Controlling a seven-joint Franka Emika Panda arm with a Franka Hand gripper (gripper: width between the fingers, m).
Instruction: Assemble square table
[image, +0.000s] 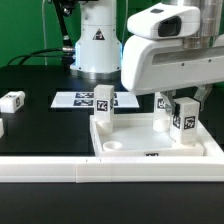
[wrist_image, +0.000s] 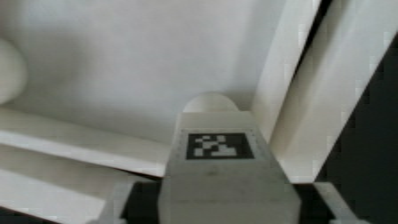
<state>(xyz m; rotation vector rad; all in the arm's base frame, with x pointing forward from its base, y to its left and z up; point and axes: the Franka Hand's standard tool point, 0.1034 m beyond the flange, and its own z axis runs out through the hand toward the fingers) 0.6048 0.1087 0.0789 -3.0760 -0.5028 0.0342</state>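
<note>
The square table slab (image: 150, 148) lies rim up on the black table, near the front. One white tagged leg (image: 104, 103) stands upright in its corner on the exterior view's left. A second leg (image: 184, 122) stands upright near the slab's right rim. My gripper (image: 181, 103) comes down over this leg. In the wrist view the leg (wrist_image: 217, 145) fills the gap of the gripper (wrist_image: 217, 196), with a finger close on each side and its rounded end over the slab (wrist_image: 125, 70) beside the rim (wrist_image: 294, 80). The gripper is shut on this leg.
A loose leg (image: 12, 101) lies at the exterior view's left, and another (image: 2, 128) shows at the edge. The marker board (image: 82, 100) lies behind the slab. The long L-shaped border rail (image: 80, 170) runs along the front. The robot base (image: 95, 45) stands at the back.
</note>
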